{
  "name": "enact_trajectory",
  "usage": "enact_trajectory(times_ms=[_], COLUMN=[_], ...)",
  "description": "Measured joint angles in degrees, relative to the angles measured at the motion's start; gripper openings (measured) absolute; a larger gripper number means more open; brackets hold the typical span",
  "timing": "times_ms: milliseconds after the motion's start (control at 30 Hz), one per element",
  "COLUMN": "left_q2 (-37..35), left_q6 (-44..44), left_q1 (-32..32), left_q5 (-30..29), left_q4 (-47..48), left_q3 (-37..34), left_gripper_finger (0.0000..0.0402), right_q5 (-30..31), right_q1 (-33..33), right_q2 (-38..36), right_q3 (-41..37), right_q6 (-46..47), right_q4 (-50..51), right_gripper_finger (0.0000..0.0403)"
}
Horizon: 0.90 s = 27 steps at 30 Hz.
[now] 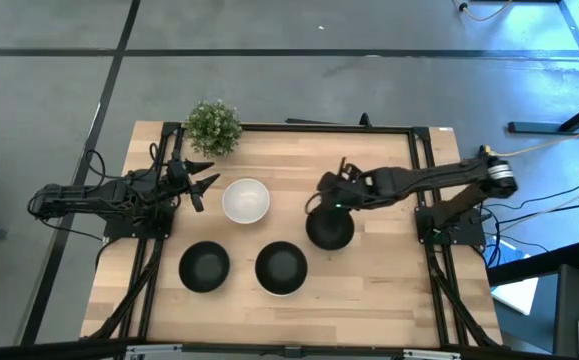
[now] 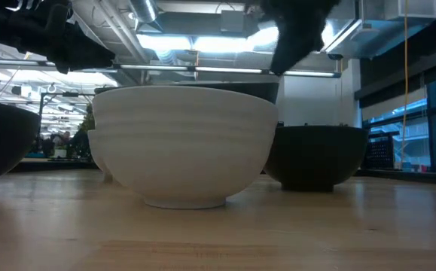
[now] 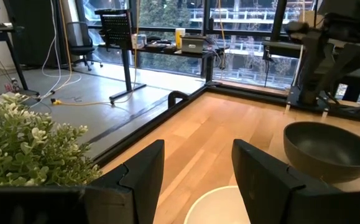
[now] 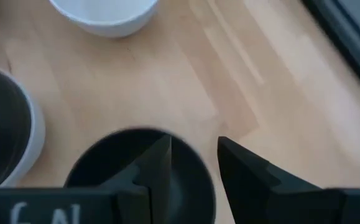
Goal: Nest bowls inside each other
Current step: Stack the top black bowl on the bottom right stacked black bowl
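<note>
Four bowl places show on the table in the high view. A white bowl (image 1: pixel 246 200) stands alone, and so does a black bowl (image 1: pixel 205 266). Another black bowl sits inside a white bowl (image 1: pixel 281 268). The last black bowl (image 1: pixel 330 228) stands under my right gripper (image 1: pixel 321 203). In the right wrist view my right gripper (image 4: pixel 192 155) is open above that bowl's rim (image 4: pixel 199 163), one finger over the hollow and one outside it. My left gripper (image 1: pixel 204 185) is open and hovers beside the lone white bowl (image 3: pixel 220 205).
A small green potted plant (image 1: pixel 213 126) stands at the table's far edge, close to my left gripper, and shows as leaves (image 3: pixel 24 143) in the left wrist view. Black rails (image 1: pixel 299 128) frame the table. Bare wood (image 1: pixel 389 290) lies near the right front corner.
</note>
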<state>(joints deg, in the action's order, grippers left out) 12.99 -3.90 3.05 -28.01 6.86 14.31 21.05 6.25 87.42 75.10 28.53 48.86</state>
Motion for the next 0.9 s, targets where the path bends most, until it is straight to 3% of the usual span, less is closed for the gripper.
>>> enact_trajectory(times_ms=[200,433,733,900], left_q2=[0.0,0.0,0.0,0.0], left_q6=[0.0,0.0,0.0,-0.1], left_q1=[0.0,0.0,0.0,0.0], left_q5=[0.0,0.0,0.0,0.0], left_q4=[0.0,0.1,0.1,0.1], left_q3=[0.0,0.0,0.0,0.0], left_gripper_finger=[0.0183,0.0183,0.0183,0.0183], right_q5=[-1.7,-1.7,-3.6,-5.2], right_q1=[-0.1,-0.1,-0.5,-0.5], right_q2=[-8.7,-12.8,-12.9,-12.9], right_q3=[-12.7,-22.5,-25.0,-25.0], right_q6=[6.1,14.6,17.7,17.6], right_q4=[-6.2,-8.0,-12.7,-13.4], right_gripper_finger=[0.0133,0.0133,0.0137,0.0174])
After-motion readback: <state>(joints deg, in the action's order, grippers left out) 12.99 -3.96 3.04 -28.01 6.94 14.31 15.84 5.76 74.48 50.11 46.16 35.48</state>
